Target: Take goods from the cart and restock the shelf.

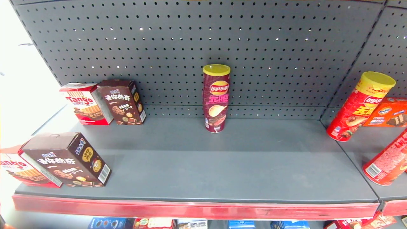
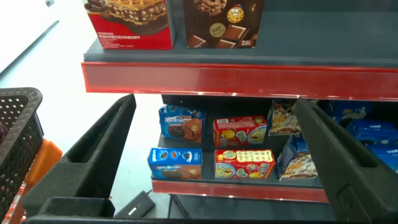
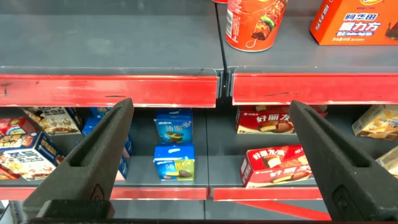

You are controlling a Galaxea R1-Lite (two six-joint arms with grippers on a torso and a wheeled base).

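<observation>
- The shelf (image 1: 203, 165) is a grey board with a red front strip (image 1: 190, 208) and a pegboard back (image 1: 190, 38).
- A maroon can (image 1: 216, 98) with a yellow lid stands upright at the middle of the shelf, close to the back and well apart from the other goods.
- At the back left, a wafer box (image 1: 84, 103) and a cookie box (image 1: 122, 101) stand side by side, touching.
- At the front left corner, a second wafer box (image 1: 16, 170) and a second cookie box (image 1: 66, 160) stand together in the same order. The left wrist view shows their lower parts just above the strip.
- On the next shelf section to the right, a red can (image 1: 361, 106) with a yellow lid stands just beside an orange box (image 1: 388, 114).
- Nearer the front of that section, another red can (image 1: 388, 162) is cut off by the edge of the head view.
- The left gripper (image 2: 214, 106) is low, in front of the shelf's left end, facing the lower shelves. Its fingers (image 2: 99, 146) are spread wide with nothing between them.
- A dark woven basket (image 2: 18, 143) sits off to the side of the left gripper.
- The right gripper (image 3: 211, 106) is low too, facing the seam where the two shelf sections meet, below the red can. Its fingers (image 3: 93, 155) are also spread wide and hold nothing.
- The lower shelves hold rows of blue boxes (image 2: 180, 121) and red boxes (image 3: 273, 165).
</observation>
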